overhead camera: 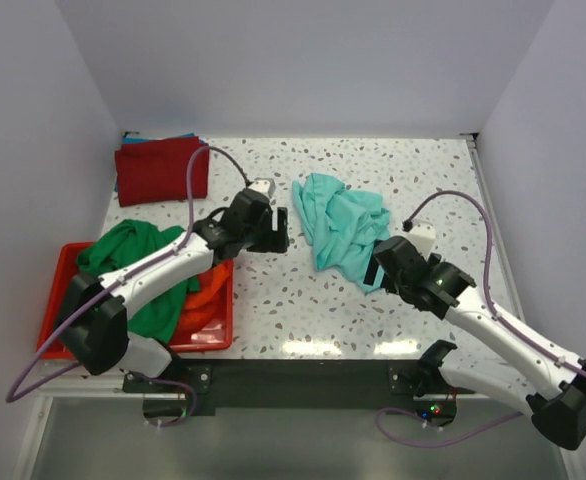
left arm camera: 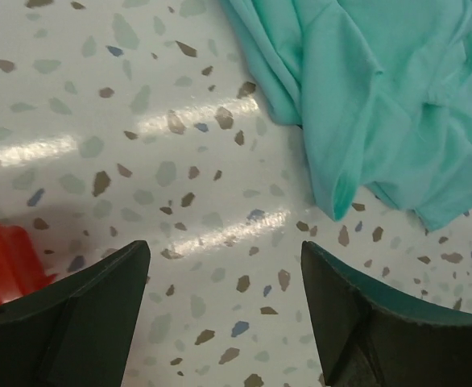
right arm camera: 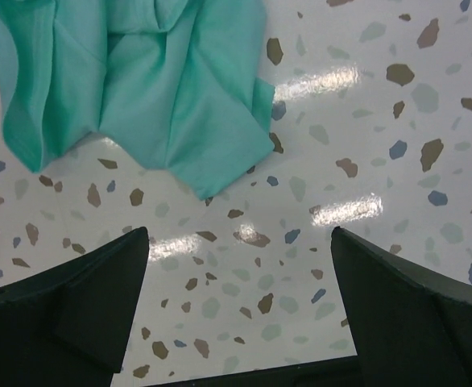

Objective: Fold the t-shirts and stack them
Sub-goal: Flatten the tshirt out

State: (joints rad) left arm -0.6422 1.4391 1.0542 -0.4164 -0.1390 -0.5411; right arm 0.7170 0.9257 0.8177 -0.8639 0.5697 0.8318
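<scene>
Lying crumpled at mid-frame: teal t-shirt [overhead camera: 338, 228] between two opened grippers

In the overhead view, the teal t-shirt is seen bunched and unfolded on the speckled table [overhead camera: 423, 180], slightly right of centre. The left gripper [left arm camera: 224, 266] is held just left of it, jaws spread apart with nothing between them; in the left wrist view only bare tabletop is framed by the fingers, and the shirt's hem is seen at upper right, cut off by the frame edge. The right gripper [right arm camera: 240, 242] is placed at the shirt's lower right edge, jaws likewise wide apart and empty; in its wrist view the cloth fills the upper left and is clipped by the top edge. No contact with the fabric is shown for either gripper.

At upper left of the overhead view, a dark red t-shirt [overhead camera: 161, 170] is laid folded against the back wall. Beneath it only a thin strip of a blue t-shirt [overhead camera: 138, 137] is exposed; the rest is hidden. At lower left, a green t-shirt [overhead camera: 138, 262] and an orange t-shirt [overhead camera: 208, 295] are heaped in a red bin [overhead camera: 68, 265], both partly covered by the left arm. A blurred red shape is cut off at the lower left of the left wrist view; whether it is bin or cloth cannot be told.
</scene>
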